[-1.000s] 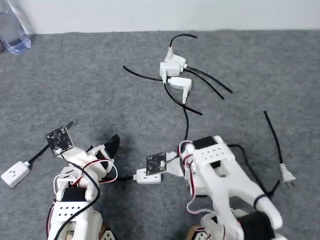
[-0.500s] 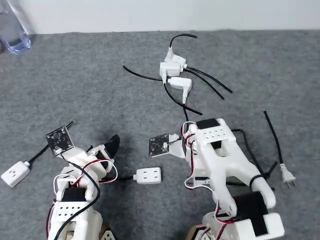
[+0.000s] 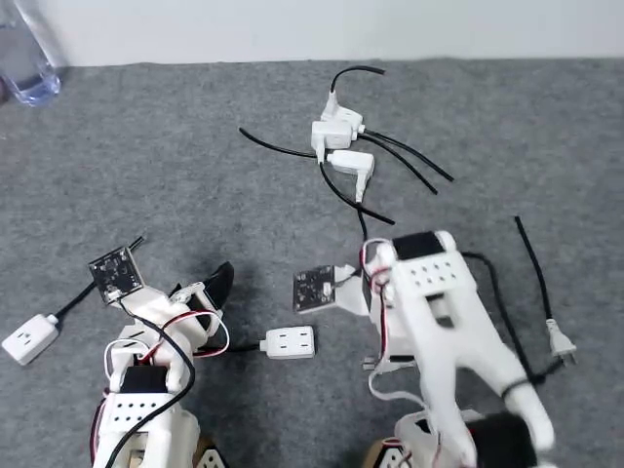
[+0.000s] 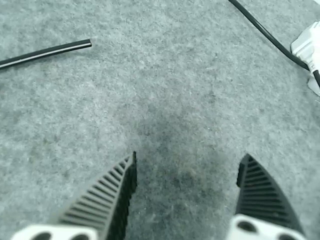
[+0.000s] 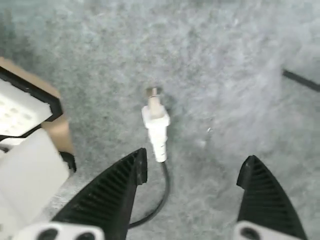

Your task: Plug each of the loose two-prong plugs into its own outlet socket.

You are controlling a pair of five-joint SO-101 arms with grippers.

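**Both grippers open, plugs loose on the desk**

High view: I see a white outlet socket [image 3: 290, 341] lying on the grey desk [image 3: 146, 166] between the two arms. A loose plug [image 3: 558, 339] lies beyond the right arm's outer side.

Left wrist view: my left gripper [image 4: 189, 156] hangs over the desk, fingers [image 4: 112, 192] spread wide, holding nothing.

Right wrist view: my right gripper [image 5: 196, 155] is also wide open. A white two-prong plug [image 5: 156, 125] lies just ahead of its fingers, untouched.

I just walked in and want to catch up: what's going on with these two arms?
The right gripper hangs open over a loose white plug on the grey carpet, without gripping it. The left gripper is open over bare carpet, holding nothing. A white outlet socket lies between the arms, and another loose plug lies off to the right.
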